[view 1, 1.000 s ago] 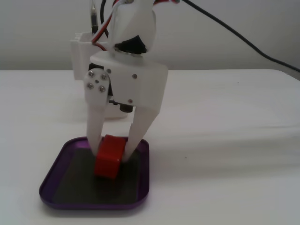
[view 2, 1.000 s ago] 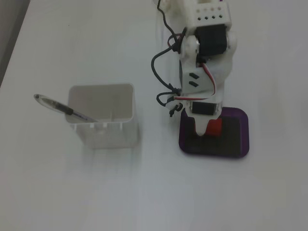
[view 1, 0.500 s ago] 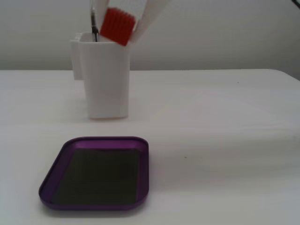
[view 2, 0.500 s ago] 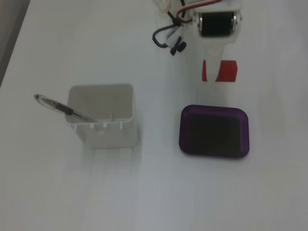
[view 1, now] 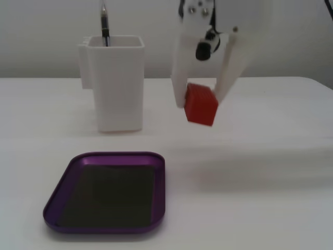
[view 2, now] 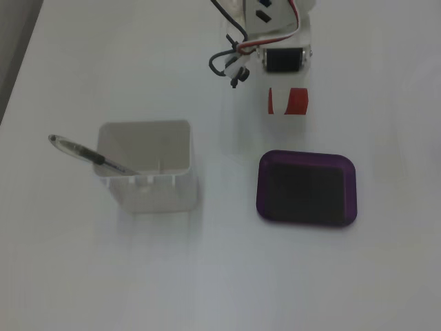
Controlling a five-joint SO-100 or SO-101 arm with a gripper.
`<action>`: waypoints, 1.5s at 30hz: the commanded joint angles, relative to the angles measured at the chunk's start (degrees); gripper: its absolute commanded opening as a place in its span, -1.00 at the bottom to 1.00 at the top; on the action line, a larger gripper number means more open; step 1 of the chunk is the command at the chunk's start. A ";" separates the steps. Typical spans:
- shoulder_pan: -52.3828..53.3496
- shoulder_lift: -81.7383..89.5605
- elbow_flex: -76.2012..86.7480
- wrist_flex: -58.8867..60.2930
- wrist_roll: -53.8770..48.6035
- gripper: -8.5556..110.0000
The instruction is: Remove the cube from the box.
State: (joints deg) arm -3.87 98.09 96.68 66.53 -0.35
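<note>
In a fixed view, our pincer (view 1: pixel 202 107) grips the cube (view 1: pixel 201 104) in the air, beyond the empty box (view 1: pixel 108 192). In another fixed view, the cube (view 2: pixel 296 101) is clear of the box (view 2: pixel 307 188); next we'd lower and release onto the worktop (view 2: pixel 358 276).

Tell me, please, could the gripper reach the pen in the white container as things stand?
Probably not yet: the gripper is shut on the red cube, so it cannot take the pen from the white container.
</note>
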 commanded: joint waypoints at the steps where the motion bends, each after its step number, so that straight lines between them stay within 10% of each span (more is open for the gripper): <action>1: 0.70 5.62 8.88 -9.76 -0.26 -0.87; 30: 6.33 3.08 18.02 -15.29 -8.17 -0.55; 45: 6.33 48.25 26.46 -8.26 -9.76 -0.55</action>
State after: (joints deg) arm 2.64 135.26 121.46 56.51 -10.02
